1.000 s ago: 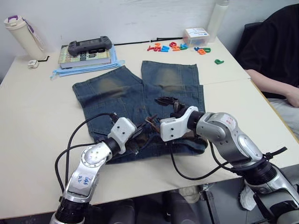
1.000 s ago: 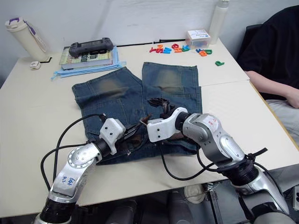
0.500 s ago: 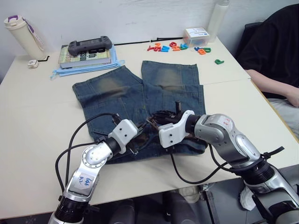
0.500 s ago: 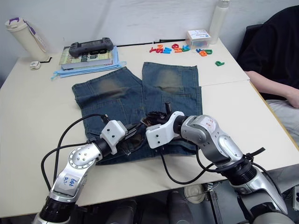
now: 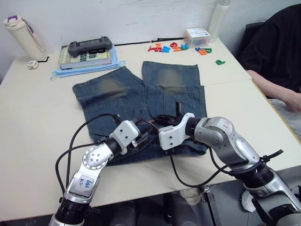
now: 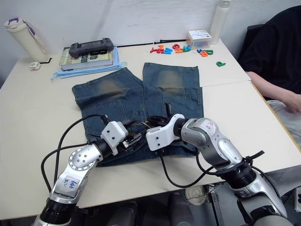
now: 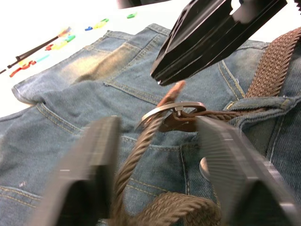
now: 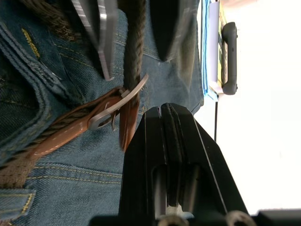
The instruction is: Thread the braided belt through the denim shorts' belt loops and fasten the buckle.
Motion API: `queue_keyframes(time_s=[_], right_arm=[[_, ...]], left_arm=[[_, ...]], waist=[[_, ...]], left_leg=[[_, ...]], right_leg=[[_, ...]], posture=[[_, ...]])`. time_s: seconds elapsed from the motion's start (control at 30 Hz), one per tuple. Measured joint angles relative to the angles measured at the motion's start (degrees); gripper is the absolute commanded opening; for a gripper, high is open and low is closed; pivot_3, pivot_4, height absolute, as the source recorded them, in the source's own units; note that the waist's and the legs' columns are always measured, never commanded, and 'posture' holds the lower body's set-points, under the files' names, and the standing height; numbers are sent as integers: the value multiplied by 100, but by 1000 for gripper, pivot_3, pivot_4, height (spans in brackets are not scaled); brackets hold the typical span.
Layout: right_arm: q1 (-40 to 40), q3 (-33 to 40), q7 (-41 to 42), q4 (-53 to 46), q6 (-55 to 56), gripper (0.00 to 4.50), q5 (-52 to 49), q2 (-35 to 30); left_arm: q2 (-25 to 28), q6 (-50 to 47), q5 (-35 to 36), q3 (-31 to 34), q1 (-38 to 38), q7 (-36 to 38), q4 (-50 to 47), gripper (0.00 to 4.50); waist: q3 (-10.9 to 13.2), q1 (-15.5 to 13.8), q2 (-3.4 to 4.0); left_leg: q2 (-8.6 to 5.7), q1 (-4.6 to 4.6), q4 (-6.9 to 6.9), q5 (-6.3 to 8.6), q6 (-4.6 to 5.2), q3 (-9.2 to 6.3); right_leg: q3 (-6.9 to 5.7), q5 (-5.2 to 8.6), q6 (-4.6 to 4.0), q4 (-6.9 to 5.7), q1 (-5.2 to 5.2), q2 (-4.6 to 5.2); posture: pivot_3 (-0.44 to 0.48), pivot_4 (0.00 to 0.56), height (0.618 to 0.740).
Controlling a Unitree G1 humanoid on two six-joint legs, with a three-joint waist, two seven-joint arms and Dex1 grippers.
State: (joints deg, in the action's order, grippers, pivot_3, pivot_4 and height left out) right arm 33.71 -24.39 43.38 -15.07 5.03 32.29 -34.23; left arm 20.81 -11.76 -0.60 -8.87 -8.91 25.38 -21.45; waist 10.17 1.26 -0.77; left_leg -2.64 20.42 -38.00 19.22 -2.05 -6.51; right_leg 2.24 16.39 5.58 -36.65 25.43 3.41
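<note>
The denim shorts (image 5: pixel 113 89) lie flat on the table, waistband towards me. The braided belt (image 7: pixel 136 155) runs along the waistband, under a belt loop (image 7: pixel 256 104). Its silver buckle (image 7: pixel 171 109) rests on the denim at the middle of the waistband. My left gripper (image 7: pixel 157 125) is open, and the braided strap passes between its fingers (image 7: pixel 94 160) just short of the buckle. My right gripper (image 8: pixel 167 107) is shut, its tips right above the buckle. The belt's tan end (image 8: pixel 128 127) stands against the side of those tips, not between them.
At the back left a game controller (image 5: pixel 91 46) sits on a book, with a lidded cup (image 5: pixel 23 37) beside it. Coloured letters (image 5: pixel 174 47) and a small box (image 5: pixel 196 36) lie at the back. A person's arm (image 5: pixel 277 89) rests by the table's right edge.
My right gripper has shut and moved left, up to the buckle. My left gripper has opened around the strap.
</note>
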Motion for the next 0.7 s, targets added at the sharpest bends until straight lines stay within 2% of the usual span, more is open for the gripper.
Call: queue_keyframes(time_s=[0.03, 0.33, 0.43, 0.6, 0.7], right_arm=[[-11, 0, 0, -2, -3, 0, 1, 0], [-149, 104, 27, -28, -112, 0, 2, -7], [-244, 217, 106, -36, -283, 906, -7, -7], [-376, 239, 163, -34, -393, 3191, -1, -11], [-380, 229, 205, -22, -441, 3191, 0, 12]], left_arm=[[0, 6, 0, 0, 0, -2, 4, 4433], [8, 6, 30, 84, 2, -1, 23, 4433], [-3, -1, 42, 106, 14, 4, 44, 4500], [-16, -50, 44, 104, 59, 41, 154, 4500], [-30, -143, 66, 103, 65, 53, 158, 4500]], waist=[[0, 0, 0], [0, -3, 0], [0, -5, 0], [0, 6, 0], [0, 3, 0]], left_leg=[[0, 0, 0, 0, 0, 0], [0, 0, 0, 0, 0, 0], [0, 0, 0, 0, 0, 0], [0, 0, 0, 0, 0, 0], [0, 0, 0, 0, 0, 0]], right_leg=[[0, 0, 0, 0, 0, 0], [0, 0, 0, 0, 0, 0], [0, 0, 0, 0, 0, 0], [0, 0, 0, -1, 0, -1], [0, 0, 0, -1, 0, 0]], posture=[[0, 150, 714], [0, 150, 714], [0, 150, 714], [0, 150, 714], [0, 150, 714]])
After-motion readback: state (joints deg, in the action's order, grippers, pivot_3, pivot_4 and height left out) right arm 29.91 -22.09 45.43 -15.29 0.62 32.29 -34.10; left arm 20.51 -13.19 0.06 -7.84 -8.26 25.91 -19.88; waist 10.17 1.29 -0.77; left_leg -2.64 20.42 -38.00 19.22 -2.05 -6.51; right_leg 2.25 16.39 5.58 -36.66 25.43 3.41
